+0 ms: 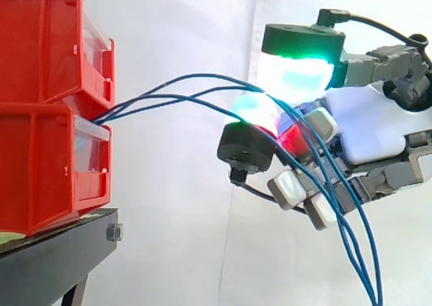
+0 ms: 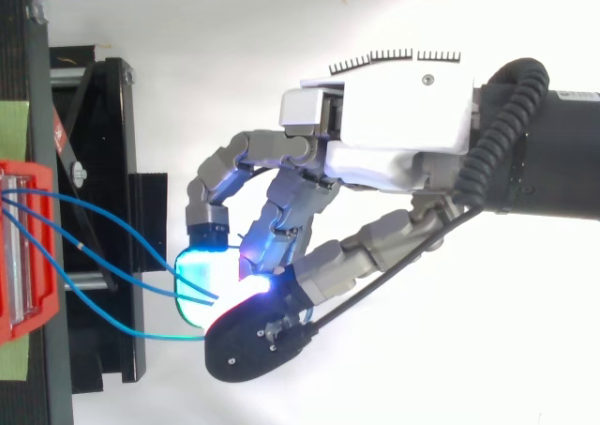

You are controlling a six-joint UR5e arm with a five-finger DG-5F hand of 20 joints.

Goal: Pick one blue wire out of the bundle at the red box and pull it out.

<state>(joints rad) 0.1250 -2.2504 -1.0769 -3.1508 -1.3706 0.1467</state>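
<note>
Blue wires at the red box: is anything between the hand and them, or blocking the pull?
Nothing visible. The hand pinches the wires between its fingertips, and they run free through open air from the red box.

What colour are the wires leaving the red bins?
Blue wires, clearest in the side view.

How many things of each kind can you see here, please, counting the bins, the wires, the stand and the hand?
red bins: 2
blue wires: 3
black stand: 1
hand: 1
Total: 7
</note>
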